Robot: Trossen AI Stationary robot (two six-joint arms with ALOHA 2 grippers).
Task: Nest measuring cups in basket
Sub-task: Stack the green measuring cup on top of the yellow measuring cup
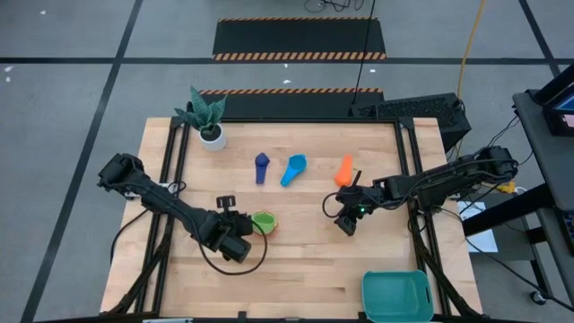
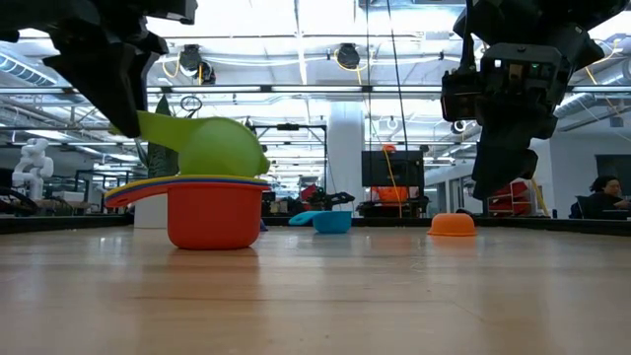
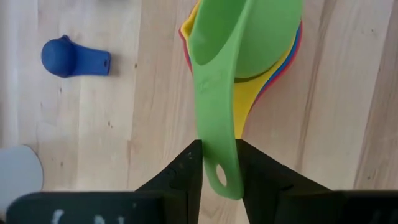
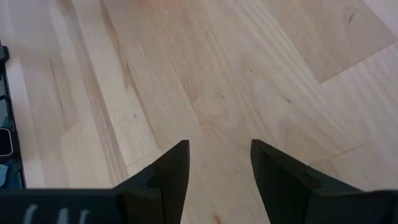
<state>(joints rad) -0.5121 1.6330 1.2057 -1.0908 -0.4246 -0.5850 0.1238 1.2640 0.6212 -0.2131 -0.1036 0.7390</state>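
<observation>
A green measuring cup (image 3: 249,43) hangs tilted over a stack of cups (image 2: 212,212): a red one at the bottom, with yellow (image 3: 249,109) and blue rims showing. My left gripper (image 3: 219,163) is shut on the green cup's handle. Navy (image 1: 261,167) and orange (image 1: 344,170) cups lie mouth-down and a light blue one mouth-up on the table farther back. My right gripper (image 1: 344,224) hovers open over bare wood right of the stack, with nothing between its fingers. The teal basket (image 1: 396,296) stands at the near right edge. My left gripper pinches the green cup's flat handle by its two long edges (image 3: 214,158), near the free end with the hole. The fingers come slanting down from the table's left and lie along the handle. The cup is tilted, handle end raised (image 2: 148,123), bowl low at the stack's top.
A white plant pot (image 1: 213,135) stands at the far left corner. Open wood lies between the stack and the basket. Dark frame rails run along the table's left and right sides.
</observation>
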